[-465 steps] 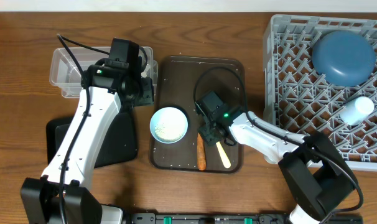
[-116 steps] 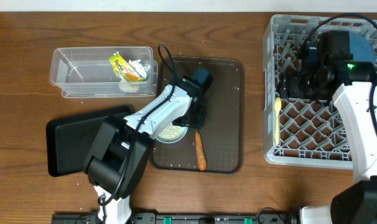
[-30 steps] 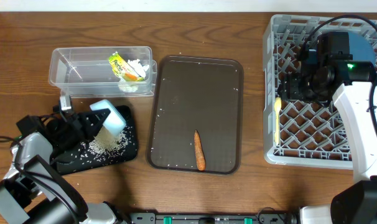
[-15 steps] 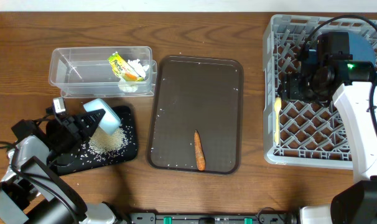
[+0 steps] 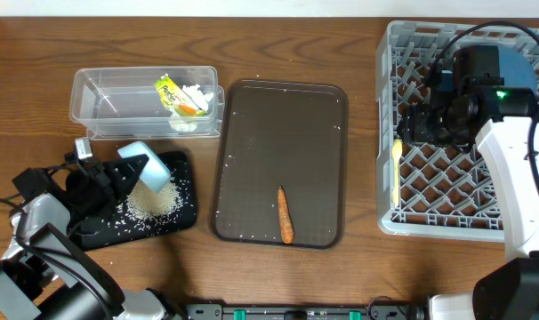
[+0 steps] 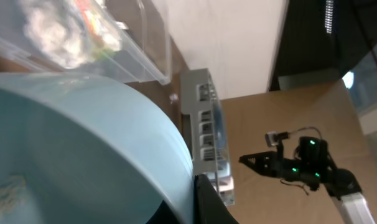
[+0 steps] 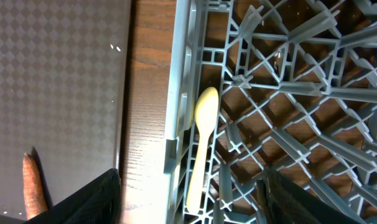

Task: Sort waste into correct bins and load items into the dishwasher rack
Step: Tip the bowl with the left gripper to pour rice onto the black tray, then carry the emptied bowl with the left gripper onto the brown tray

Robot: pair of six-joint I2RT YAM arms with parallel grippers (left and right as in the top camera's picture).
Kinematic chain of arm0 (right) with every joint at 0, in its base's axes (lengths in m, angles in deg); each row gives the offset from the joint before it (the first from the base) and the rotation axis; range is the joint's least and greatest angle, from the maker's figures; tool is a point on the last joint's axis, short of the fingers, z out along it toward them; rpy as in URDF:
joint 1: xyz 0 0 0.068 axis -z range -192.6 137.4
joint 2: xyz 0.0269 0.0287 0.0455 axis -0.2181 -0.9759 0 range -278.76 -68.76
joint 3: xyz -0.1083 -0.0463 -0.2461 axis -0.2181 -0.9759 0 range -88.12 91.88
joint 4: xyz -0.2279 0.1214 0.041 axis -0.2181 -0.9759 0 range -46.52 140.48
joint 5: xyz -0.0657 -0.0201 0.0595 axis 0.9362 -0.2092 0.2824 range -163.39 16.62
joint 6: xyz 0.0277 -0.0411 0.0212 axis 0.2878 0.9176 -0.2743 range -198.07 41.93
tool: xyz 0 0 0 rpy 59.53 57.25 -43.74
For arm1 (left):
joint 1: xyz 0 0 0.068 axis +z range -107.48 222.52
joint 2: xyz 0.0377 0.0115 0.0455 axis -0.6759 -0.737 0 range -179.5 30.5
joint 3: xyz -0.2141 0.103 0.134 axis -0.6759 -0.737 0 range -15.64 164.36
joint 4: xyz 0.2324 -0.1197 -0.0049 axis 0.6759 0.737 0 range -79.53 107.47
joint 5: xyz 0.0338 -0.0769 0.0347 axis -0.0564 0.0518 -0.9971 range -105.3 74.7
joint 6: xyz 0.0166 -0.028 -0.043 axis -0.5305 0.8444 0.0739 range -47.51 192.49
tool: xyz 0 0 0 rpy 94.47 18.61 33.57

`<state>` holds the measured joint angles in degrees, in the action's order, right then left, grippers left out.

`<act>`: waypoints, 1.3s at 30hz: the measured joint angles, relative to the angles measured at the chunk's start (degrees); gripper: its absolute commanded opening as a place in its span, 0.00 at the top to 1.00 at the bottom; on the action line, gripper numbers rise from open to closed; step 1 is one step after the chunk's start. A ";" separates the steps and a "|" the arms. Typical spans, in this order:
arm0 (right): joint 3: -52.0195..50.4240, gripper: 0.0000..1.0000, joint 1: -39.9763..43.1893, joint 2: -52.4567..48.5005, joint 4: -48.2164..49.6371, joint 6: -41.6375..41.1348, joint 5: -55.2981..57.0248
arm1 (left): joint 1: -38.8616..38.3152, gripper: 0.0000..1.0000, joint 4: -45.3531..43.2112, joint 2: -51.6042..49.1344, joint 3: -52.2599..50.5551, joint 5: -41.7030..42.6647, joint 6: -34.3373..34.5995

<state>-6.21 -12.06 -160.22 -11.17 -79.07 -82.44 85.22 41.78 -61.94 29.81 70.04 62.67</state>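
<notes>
My left gripper (image 5: 120, 178) is shut on the rim of the light blue bowl (image 5: 145, 165) and holds it tipped on its side over the black tray (image 5: 176, 222). Rice grains (image 5: 149, 203) lie in a pile on that tray. In the left wrist view the bowl (image 6: 83, 155) fills the left. The clear tub (image 5: 100, 107) holds the snack wrapper (image 5: 169, 92) and tissue (image 5: 197, 93). The carrot (image 5: 285, 216) lies on the brown serving tray (image 5: 283, 116). My right gripper (image 7: 195, 202) is open over the left edge of the rack (image 5: 430, 187), above the spoon (image 7: 201, 140).
The spoon (image 5: 396, 169) lies in the rack's left channel. The dark blue plate (image 5: 527, 60) shows partly behind my right arm at the rack's back. The clear tub (image 6: 145, 43) with tissue shows in the left wrist view. A few grains dot the serving tray.
Over the last second my left gripper shifted the tipped bowl slightly left over the black tray. The rice pile, the carrot and my right arm have not moved.
</notes>
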 measured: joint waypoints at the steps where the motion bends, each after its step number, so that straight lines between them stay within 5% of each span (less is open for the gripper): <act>1: 0.00 0.30 0.00 0.00 0.02 0.00 0.02 | 0.00 0.94 -0.35 0.00 0.00 -0.28 1.18; 19: 0.00 0.30 0.00 0.00 0.13 0.00 0.02 | -1.29 0.94 -2.05 0.04 0.00 2.03 6.29; 27: 0.00 0.31 0.00 0.00 0.55 0.00 0.00 | -9.42 0.94 -1.99 4.85 0.28 0.33 9.18; 34: 0.00 0.31 0.00 0.00 0.59 0.00 0.00 | -29.46 0.94 -3.28 13.38 6.58 -17.70 15.67; 39: 0.00 0.32 0.00 0.00 0.59 0.00 0.02 | -47.60 0.94 -10.32 14.25 9.38 -38.29 18.88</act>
<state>-6.21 -12.06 -160.22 -10.58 -79.07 -82.42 37.61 31.47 -47.69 39.19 31.75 81.55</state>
